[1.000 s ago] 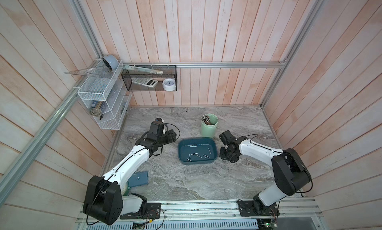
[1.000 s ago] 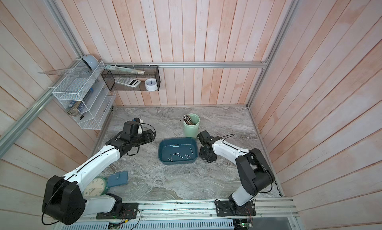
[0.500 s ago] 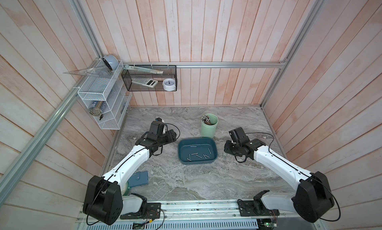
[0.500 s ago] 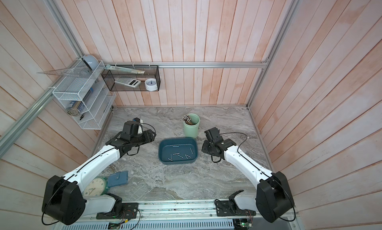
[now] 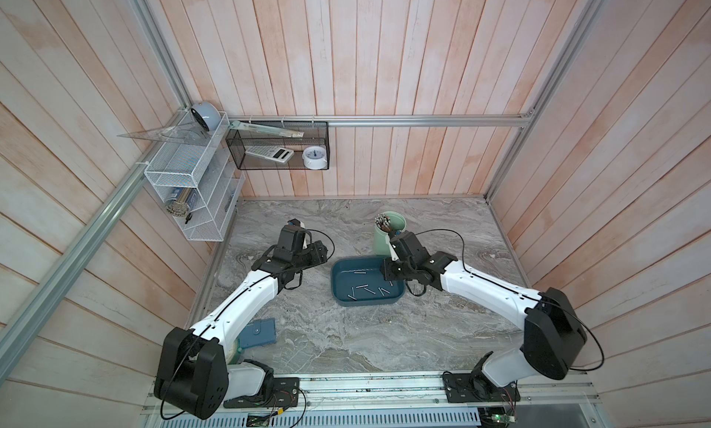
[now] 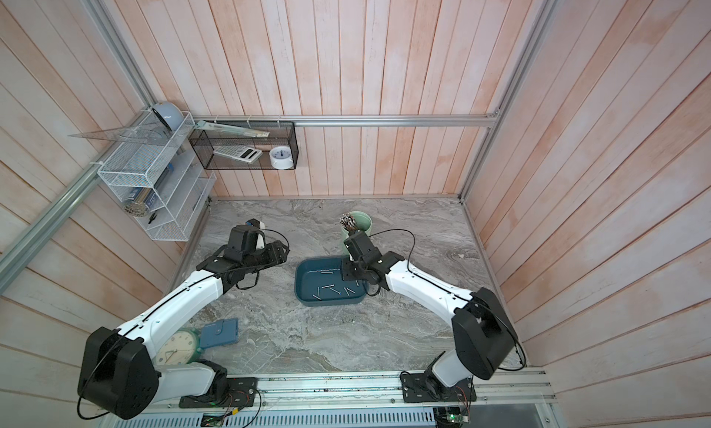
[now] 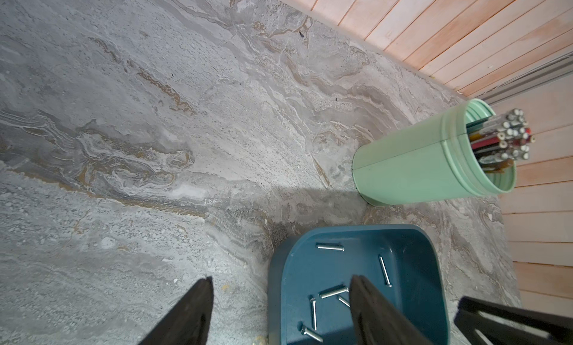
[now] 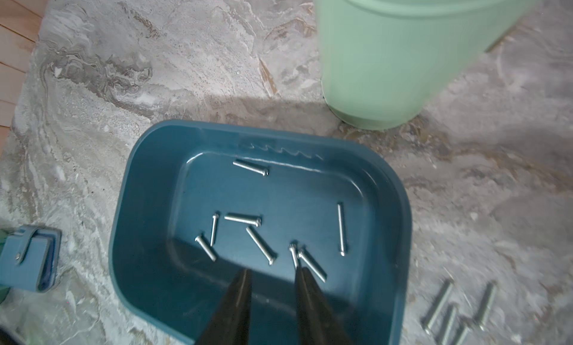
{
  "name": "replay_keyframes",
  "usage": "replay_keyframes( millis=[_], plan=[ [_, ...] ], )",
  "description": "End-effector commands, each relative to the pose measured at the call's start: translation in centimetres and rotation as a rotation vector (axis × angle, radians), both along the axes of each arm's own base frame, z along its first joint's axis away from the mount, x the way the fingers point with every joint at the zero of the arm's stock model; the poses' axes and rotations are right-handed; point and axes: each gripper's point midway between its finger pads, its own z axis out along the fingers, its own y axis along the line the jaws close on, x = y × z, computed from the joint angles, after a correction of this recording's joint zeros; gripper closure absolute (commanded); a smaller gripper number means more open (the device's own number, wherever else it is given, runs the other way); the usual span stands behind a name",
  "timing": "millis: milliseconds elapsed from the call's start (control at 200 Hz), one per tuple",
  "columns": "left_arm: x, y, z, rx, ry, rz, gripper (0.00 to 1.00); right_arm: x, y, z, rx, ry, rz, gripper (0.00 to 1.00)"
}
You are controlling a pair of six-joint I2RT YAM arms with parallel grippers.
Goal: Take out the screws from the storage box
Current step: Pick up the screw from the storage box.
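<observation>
The storage box (image 5: 365, 302) (image 6: 331, 302) is a dark teal tray in the middle of the marble table. Several silver screws (image 8: 259, 245) (image 5: 361, 287) (image 7: 330, 247) lie loose on its floor. Several more screws (image 8: 440, 309) lie on the table just outside its right wall. My right gripper (image 8: 273, 270) (image 5: 388, 270) hangs over the tray's right part, open by a narrow gap with nothing between its fingers; one fingertip is close to a pair of screws. My left gripper (image 7: 281, 279) (image 5: 321, 251) hovers open at the tray's left rim (image 7: 279, 281), holding nothing.
A pale green cup (image 5: 388, 232) (image 7: 418, 166) (image 8: 387, 58) full of pencils stands right behind the tray, close to my right wrist. A flat blue case (image 5: 257, 332) (image 8: 28, 259) and a green clock (image 6: 177, 349) lie at the front left. Wire shelves hang on the back-left wall.
My right arm has swung from the table right of the tray to above the tray's right part, and its jaws have parted a little. The left arm has not moved.
</observation>
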Motion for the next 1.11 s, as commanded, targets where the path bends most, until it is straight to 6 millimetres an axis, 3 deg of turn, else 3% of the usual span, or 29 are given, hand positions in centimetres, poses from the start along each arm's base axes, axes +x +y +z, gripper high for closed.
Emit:
replay_keyframes(
  millis=[0, 105, 210, 555, 1100],
  plan=[
    [-0.2, 0.2, 0.3, 0.014, -0.026, 0.001, 0.25, 0.5, 1.2, -1.4, -0.072, 0.047, 0.086, 0.71],
    [-0.1, 0.2, 0.3, 0.012, -0.026, -0.002, 0.25, 1.1, 2.5, -3.0, -0.124, 0.055, 0.120, 0.69],
    [-0.1, 0.2, 0.3, 0.014, -0.026, -0.002, 0.25, 1.6, 3.4, -4.4, -0.169, 0.052, 0.140, 0.60],
    [-0.1, 0.3, 0.0, 0.022, -0.019, 0.001, 0.25, 2.2, 4.8, -8.8, -0.282, 0.103, 0.199, 0.59],
    [0.0, 0.3, -0.3, 0.029, -0.013, 0.002, 0.25, 2.3, 5.3, -12.2, -0.363, 0.112, 0.202, 0.57]
  ],
)
